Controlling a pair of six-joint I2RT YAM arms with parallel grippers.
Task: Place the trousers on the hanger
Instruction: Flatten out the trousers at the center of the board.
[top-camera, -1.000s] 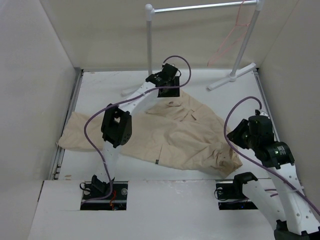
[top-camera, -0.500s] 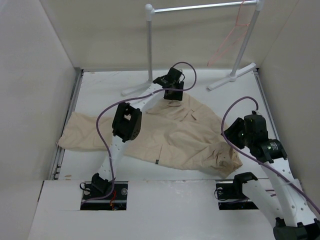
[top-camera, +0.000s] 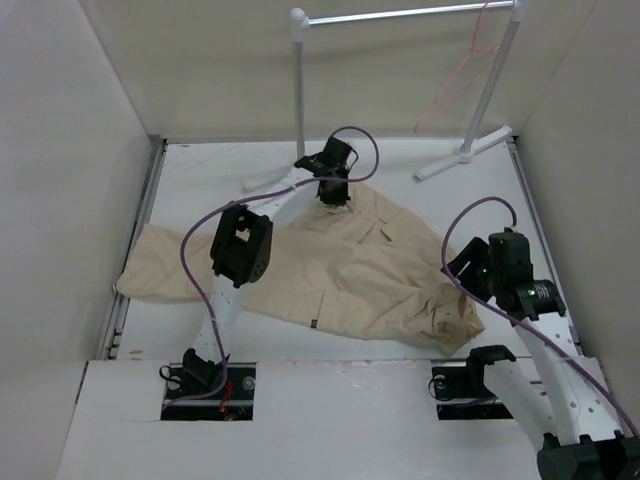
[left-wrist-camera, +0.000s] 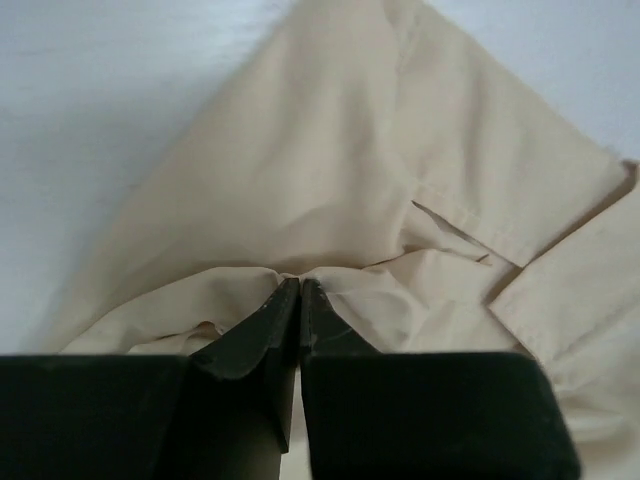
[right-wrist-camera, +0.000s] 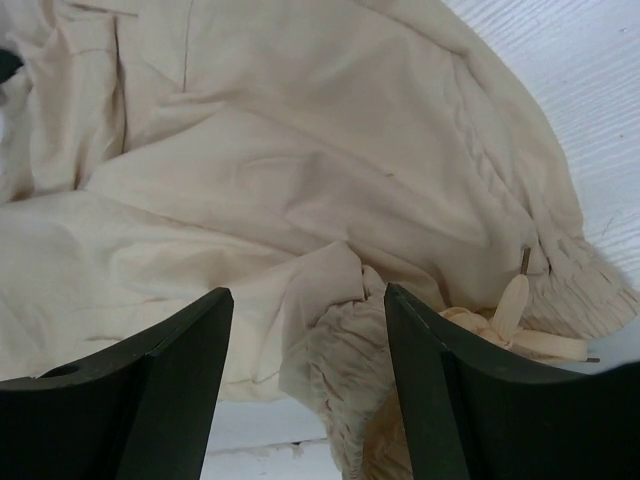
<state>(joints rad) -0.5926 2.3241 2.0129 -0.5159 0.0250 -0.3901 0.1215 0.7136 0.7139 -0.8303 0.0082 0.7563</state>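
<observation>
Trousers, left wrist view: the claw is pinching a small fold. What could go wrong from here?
1. The left claw is shut on only a thin pucker of the trousers; a lift could pull it free, since most of the cloth lies spread on the table.
2. The right claw is open above the drawstring, holding nothing, so a one-sided lift may hang lopsided.

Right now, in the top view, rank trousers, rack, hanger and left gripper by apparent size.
1. trousers, by far
2. rack, wide but thin-tubed
3. hanger and left gripper: too close to rank; the hanger spans more but is thin wire, farther off.
</observation>
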